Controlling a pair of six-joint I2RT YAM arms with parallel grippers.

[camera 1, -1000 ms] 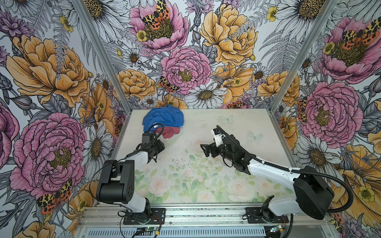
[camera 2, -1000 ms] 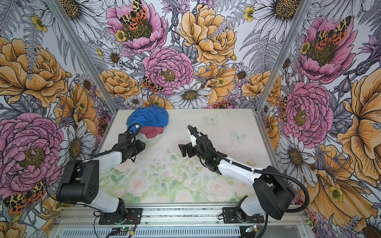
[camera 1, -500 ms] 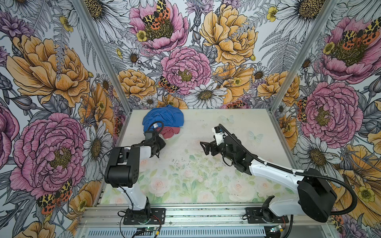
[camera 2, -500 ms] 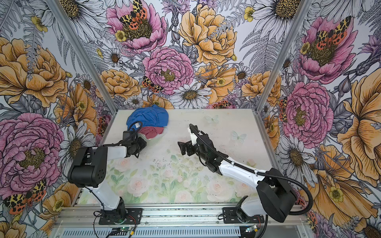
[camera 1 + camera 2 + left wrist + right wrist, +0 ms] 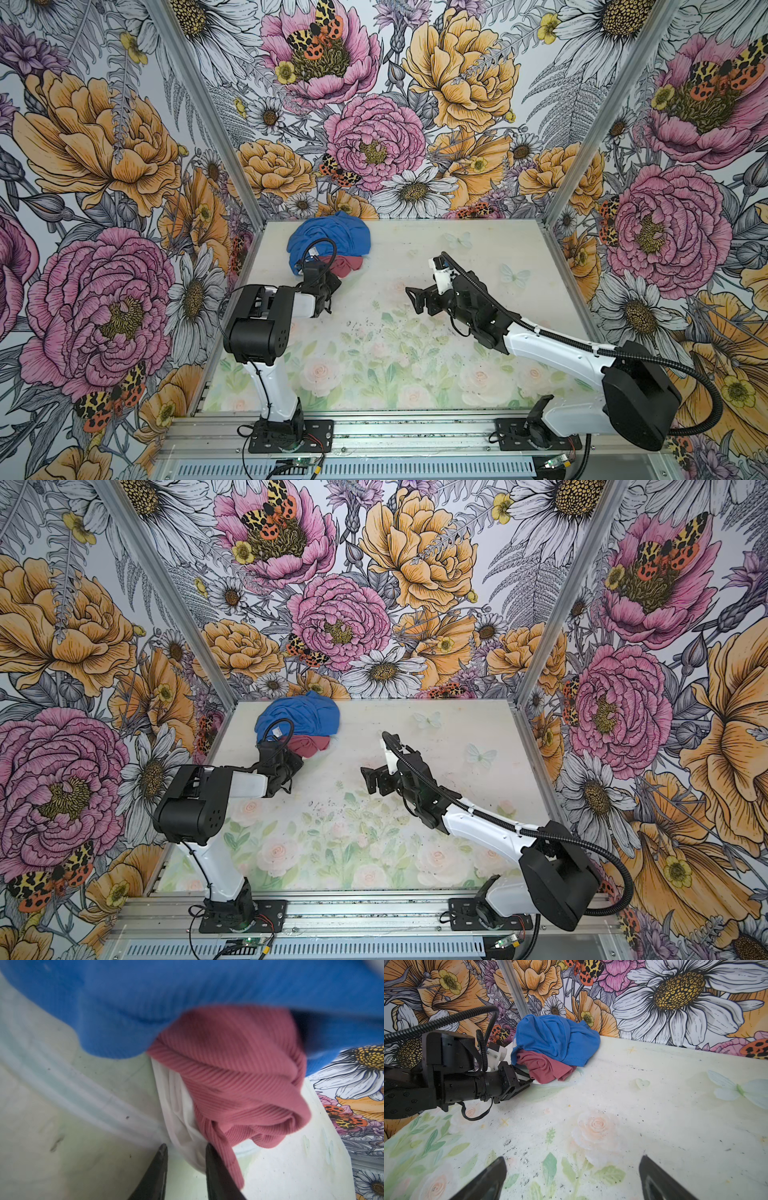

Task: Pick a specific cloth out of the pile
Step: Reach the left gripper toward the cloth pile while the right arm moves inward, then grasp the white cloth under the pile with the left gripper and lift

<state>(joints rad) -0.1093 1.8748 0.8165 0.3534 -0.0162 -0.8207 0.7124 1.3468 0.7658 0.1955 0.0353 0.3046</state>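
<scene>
The step in hand looks like the grasp itself. Reading a top view with the back wall at 12, the left gripper is down at the 6 o'clock edge of the pile. In the left wrist view its 2 dark fingertips stand narrowly apart with a fold of the cloth between them. Whether they already pinch that fold I cannot tell. The cloth lies on the table at the bottom of the pile, under the red-pink garment, which is itself under the blue garment; only its white edge pokes out. Next, I judge, comes a firm close on white alone, then a low pull toward 6 o'clock that leaves the red-pink hem behind. The right gripper hangs wide open and empty near the pile's 4 o'clock, well apart.
</scene>
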